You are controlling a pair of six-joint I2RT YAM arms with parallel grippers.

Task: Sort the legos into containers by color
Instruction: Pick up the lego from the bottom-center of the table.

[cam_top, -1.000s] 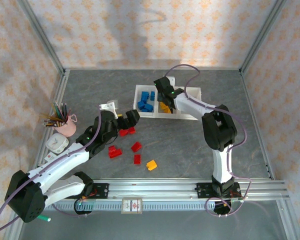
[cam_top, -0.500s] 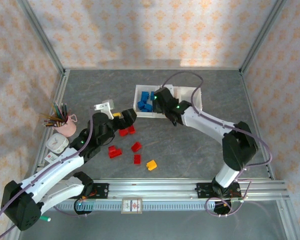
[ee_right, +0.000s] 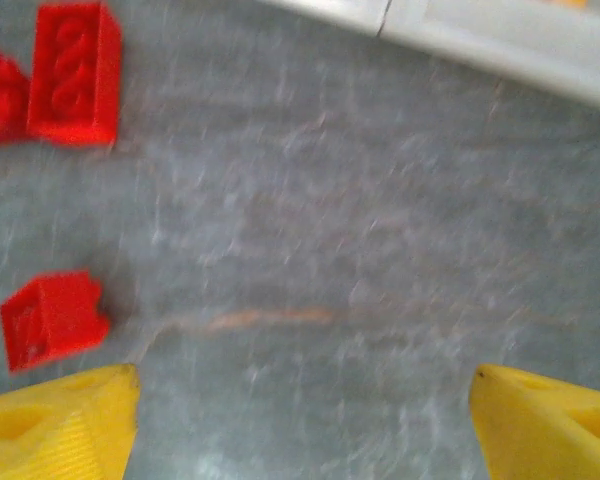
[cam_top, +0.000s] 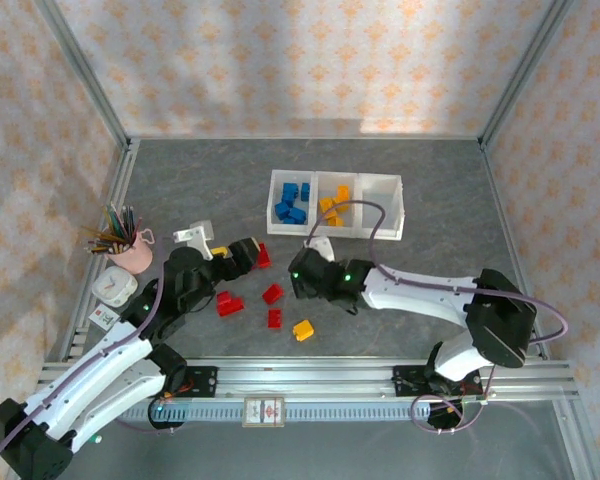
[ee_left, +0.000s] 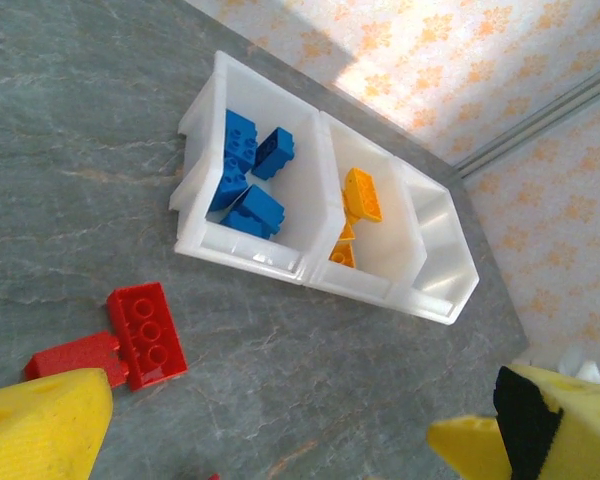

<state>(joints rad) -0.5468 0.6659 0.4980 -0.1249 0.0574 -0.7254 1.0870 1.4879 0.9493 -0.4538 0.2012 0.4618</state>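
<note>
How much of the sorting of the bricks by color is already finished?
Done: blue bricks lie in the left bin, yellow-orange bricks in the middle bin. In hand: nothing; the left claw and the right claw are open above the table. Left: the red bricks and one yellow-orange brick on the table.

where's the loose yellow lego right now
Top view: the yellow-orange lego lies loose on the table near the front rail, just right of a red lego.
</note>
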